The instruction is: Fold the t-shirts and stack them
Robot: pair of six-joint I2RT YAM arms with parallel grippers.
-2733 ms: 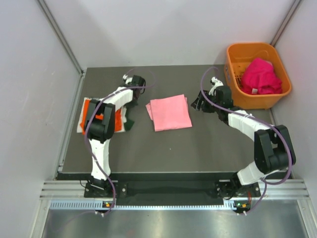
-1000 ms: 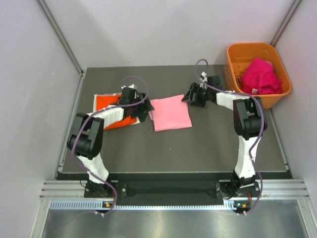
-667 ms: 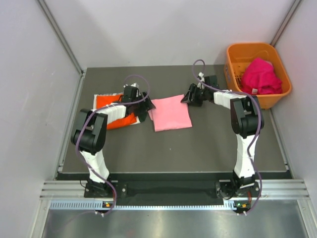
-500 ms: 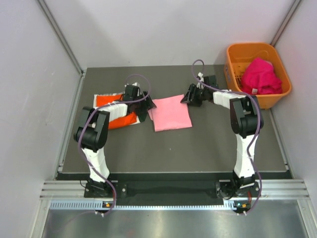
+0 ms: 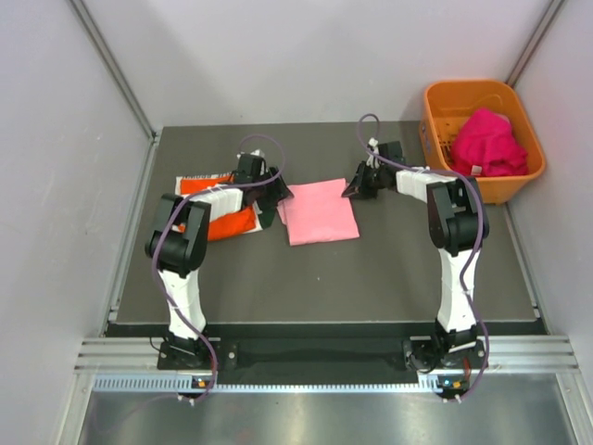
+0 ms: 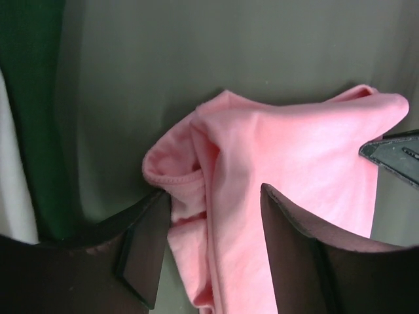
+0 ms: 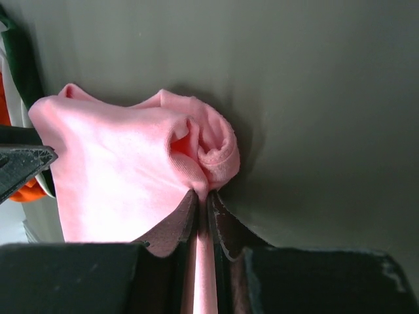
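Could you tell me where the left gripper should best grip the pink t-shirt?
I'd grip the pink t-shirt at its bunched far-left corner, coming from the left: the layers there bunch into a thick fold between the left gripper's open jaws, opposite the right gripper's pinch.

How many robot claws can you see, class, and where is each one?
2. The left claw straddles the left edge of the pink shirt, jaws apart. The right claw is pinched shut on its far right corner. None seems hidden.

Overhead cam, 2 close wrist cams
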